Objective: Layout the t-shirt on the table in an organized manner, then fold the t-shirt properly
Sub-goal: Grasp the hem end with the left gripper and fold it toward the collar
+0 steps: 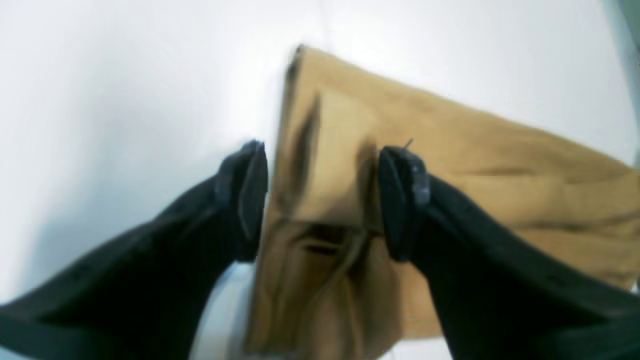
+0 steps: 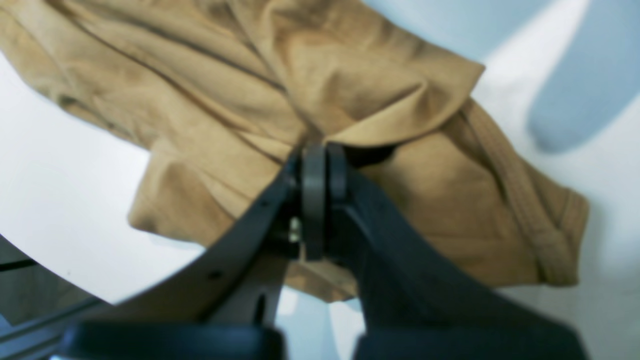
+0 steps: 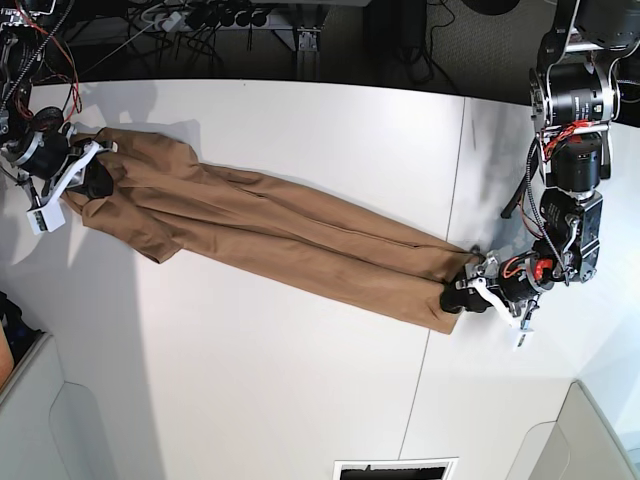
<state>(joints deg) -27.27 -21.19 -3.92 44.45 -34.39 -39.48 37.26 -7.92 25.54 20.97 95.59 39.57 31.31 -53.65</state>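
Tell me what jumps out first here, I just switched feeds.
The t-shirt lies stretched into a long tan band across the white table, from far left to near right in the base view. The right claw is shut on the collar end. The left claw stands open astride the other end.

a tangle of dark cables (image 3: 200, 20) runs along the far edge, over a dark floor. red and black wires (image 3: 40, 60) loop at the far left. near the bottom edge sits a dark slotted vent (image 3: 395, 468), with pale grey panels (image 3: 70, 430) at the near left corner.
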